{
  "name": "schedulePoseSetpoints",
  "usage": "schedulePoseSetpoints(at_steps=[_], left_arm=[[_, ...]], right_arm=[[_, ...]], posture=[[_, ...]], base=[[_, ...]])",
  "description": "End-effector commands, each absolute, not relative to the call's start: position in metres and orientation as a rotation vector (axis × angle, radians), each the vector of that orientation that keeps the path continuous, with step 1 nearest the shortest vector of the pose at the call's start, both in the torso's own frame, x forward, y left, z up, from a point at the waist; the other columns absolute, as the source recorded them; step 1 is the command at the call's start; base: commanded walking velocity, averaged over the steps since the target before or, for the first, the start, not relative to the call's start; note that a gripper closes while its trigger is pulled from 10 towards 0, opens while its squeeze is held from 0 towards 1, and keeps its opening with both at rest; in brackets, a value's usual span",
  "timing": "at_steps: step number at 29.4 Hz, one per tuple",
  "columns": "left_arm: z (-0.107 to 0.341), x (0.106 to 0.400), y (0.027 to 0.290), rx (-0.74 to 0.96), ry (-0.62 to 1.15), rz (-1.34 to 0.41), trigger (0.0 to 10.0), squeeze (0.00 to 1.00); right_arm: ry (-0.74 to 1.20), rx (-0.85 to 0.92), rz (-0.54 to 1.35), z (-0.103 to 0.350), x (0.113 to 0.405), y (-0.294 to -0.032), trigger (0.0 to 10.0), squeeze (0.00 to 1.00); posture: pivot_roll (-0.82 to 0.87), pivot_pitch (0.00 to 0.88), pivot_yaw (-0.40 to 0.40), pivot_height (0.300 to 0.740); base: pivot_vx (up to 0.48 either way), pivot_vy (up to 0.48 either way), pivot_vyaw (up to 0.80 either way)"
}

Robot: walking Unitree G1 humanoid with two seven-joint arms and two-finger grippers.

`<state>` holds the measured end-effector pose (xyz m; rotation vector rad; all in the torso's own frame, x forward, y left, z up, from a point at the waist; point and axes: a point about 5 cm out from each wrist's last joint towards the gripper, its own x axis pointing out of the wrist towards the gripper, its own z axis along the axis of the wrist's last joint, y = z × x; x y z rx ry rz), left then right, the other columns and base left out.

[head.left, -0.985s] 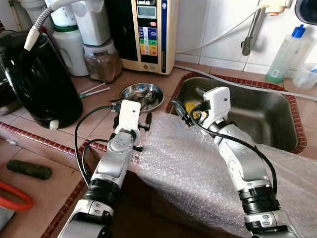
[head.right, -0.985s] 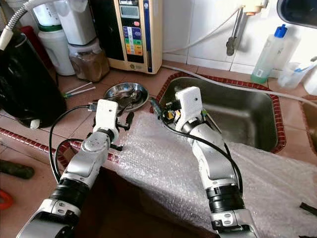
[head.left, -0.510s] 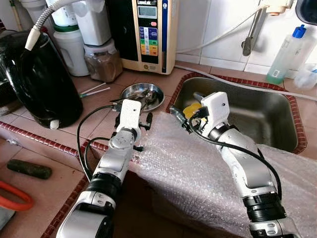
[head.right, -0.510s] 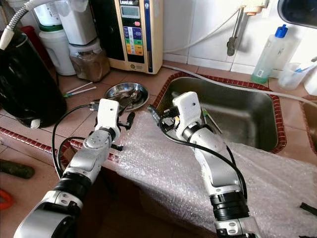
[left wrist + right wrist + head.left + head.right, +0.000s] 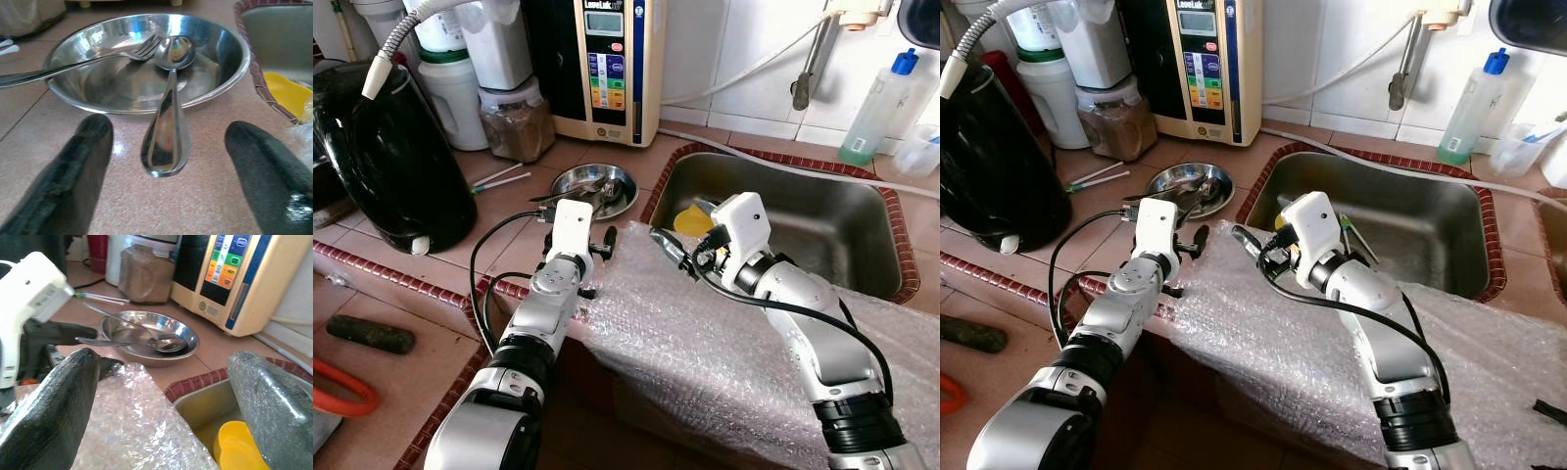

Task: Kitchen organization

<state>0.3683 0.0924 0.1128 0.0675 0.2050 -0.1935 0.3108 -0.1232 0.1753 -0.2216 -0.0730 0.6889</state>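
since a second ago the right gripper [image 5: 666, 253] has moved only a little and still hangs over the edge of the sink; the left gripper [image 5: 570, 201] has barely shifted. both grippers have their fingers spread apart and hold nothing.

the spoon [image 5: 167, 117] lies straight ahead of the left gripper, just beyond its fingertips, with its handle end sticking out over the bowl's rim above the counter [image 5: 509, 245] and pointing back between the two fingers [image 5: 73, 171]. its long axis runs along the gripper's reach, and its head rests inside the steel bowl [image 5: 595, 188]. the left arm is clearly the nearer one; a short push forward looks enough to bracket the handle.

the steel bowl also holds a fork [image 5: 88, 61], whose handle sticks out over the rim to one side. in the sink sits a yellow cup [image 5: 693, 219], close to the right gripper.
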Motion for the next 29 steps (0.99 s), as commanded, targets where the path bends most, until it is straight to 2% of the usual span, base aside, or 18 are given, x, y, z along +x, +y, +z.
schedulePoseSetpoints(at_steps=[1, 2, 4, 5, 29], left_arm=[[0.1159, 0.3707, 0.0919, 0.067, 0.200, -0.199, 4.5, 0.00], [0.1149, 0.3707, 0.0921, 0.061, 0.204, -0.197, 3.9, 0.00], [0.1133, 0.3708, 0.0922, 0.043, 0.211, -0.195, 1.1, 0.00], [0.1133, 0.3710, 0.0920, 0.044, 0.209, -0.196, 0.0, 0.00], [0.1181, 0.3750, 0.0954, 0.045, 0.178, -0.187, 0.0, 0.00]], right_arm=[[-0.065, -0.237, 0.742, 0.1745, 0.3046, -0.1179, 10.0, 0.00], [-0.059, -0.239, 0.749, 0.1733, 0.3035, -0.1171, 10.0, 0.00], [-0.053, -0.241, 0.754, 0.1721, 0.3025, -0.1160, 10.0, 0.00], [-0.051, -0.241, 0.756, 0.1721, 0.3024, -0.1157, 10.0, 0.00], [-0.016, -0.252, 0.792, 0.1663, 0.2979, -0.1114, 10.0, 0.00]], posture=[[-0.06, 0.000, 0.056, 0.740], [-0.07, 0.000, 0.057, 0.740], [-0.07, 0.000, 0.057, 0.740], [-0.07, 0.000, 0.057, 0.740], [-0.07, 0.000, 0.056, 0.740]], base=[[0.000, 0.000, 0.00], [0.000, 0.000, 0.00], [0.000, 0.000, 0.00], [0.000, 0.000, 0.00], [0.000, 0.000, 0.00]])
